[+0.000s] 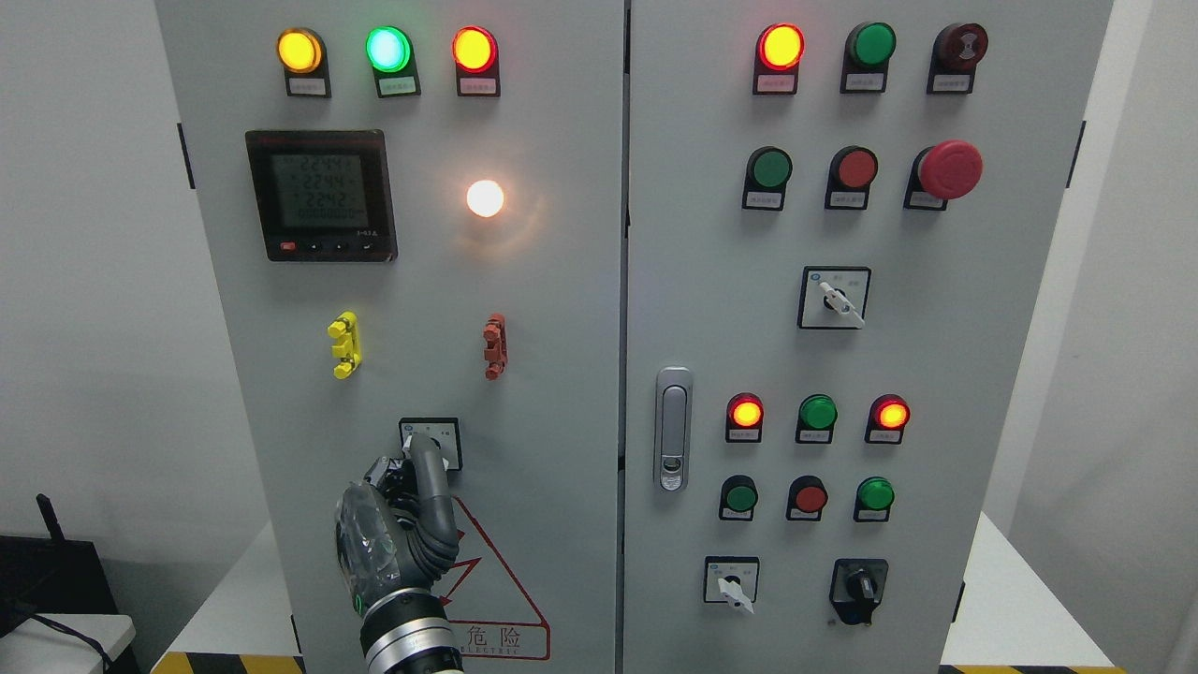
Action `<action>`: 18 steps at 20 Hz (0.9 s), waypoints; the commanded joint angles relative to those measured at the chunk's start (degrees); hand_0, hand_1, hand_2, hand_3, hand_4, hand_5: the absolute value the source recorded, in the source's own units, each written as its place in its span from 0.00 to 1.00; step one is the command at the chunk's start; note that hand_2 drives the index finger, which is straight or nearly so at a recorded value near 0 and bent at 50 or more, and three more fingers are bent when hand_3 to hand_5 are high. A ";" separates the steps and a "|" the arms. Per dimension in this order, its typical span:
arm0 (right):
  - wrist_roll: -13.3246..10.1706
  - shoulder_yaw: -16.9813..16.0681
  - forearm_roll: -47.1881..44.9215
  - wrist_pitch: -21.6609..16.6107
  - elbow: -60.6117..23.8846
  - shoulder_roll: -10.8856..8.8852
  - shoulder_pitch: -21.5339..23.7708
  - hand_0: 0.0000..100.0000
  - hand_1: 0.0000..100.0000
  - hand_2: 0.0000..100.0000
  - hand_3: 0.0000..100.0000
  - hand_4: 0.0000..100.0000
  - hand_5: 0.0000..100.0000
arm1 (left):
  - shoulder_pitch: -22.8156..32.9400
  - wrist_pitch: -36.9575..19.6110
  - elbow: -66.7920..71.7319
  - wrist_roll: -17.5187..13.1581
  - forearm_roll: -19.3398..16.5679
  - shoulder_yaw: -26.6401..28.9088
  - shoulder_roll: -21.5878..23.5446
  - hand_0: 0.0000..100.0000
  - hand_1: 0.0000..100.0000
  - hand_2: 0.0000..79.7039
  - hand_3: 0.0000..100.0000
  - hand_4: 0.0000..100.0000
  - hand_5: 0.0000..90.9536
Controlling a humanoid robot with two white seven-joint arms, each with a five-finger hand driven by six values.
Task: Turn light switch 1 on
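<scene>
1. The grey metal control cabinet [562,374] fills the view; its top and bottom edges are cut off by the picture.
2. The left hand [407,510], dark grey with a clear plastic cover over its back, enters from the bottom edge, left of the middle. Its arm is cut off below the wrist.
3. One long finger [430,468] points up and touches the small black-framed white rotary light switch [430,442] low on the left door. The other fingers are curled at the palm. The hand has hold of nothing that can be seen.
4. The finger hides the switch knob; its position cannot be made out.
5. Above the switch, a round white lamp [485,197] glows on the left door, right of the black digital meter [321,195], whose digits are hard to read.
6. The hand partly covers the red triangular warning sign [496,599].
7. The small labels under the indicator lamps are too small to read.
</scene>
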 commanded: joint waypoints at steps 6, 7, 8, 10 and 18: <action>-0.02 0.00 -0.97 -0.02 0.03 0.00 0.00 0.12 0.39 0.00 0.00 0.00 0.00 | 0.66 -0.51 -0.58 0.06 -0.06 0.61 -0.25 0.07 0.22 0.78 0.83 0.85 0.84; 0.07 0.00 -0.97 -0.02 0.04 0.00 0.00 0.12 0.39 0.00 0.00 0.00 0.00 | 0.74 -0.60 -0.58 0.06 -0.06 0.62 -0.34 0.04 0.23 0.78 0.83 0.85 0.84; -0.02 0.00 -1.05 -0.02 -0.05 0.00 0.00 0.12 0.39 0.00 0.00 0.00 0.00 | 0.74 -0.60 -0.67 0.06 -0.06 0.62 -0.34 0.03 0.24 0.78 0.83 0.85 0.84; -0.02 0.00 -1.05 -0.02 0.03 0.00 0.00 0.12 0.39 0.00 0.00 0.00 0.00 | 1.18 -0.69 -1.37 0.06 -0.06 0.62 -0.43 0.02 0.24 0.78 0.83 0.85 0.84; 0.07 0.00 -1.05 -0.02 -0.05 0.00 0.00 0.12 0.39 0.00 0.00 0.00 0.00 | 4.95 -4.01 -3.92 -0.29 -0.06 2.19 -0.43 0.00 0.25 0.80 0.85 0.86 0.85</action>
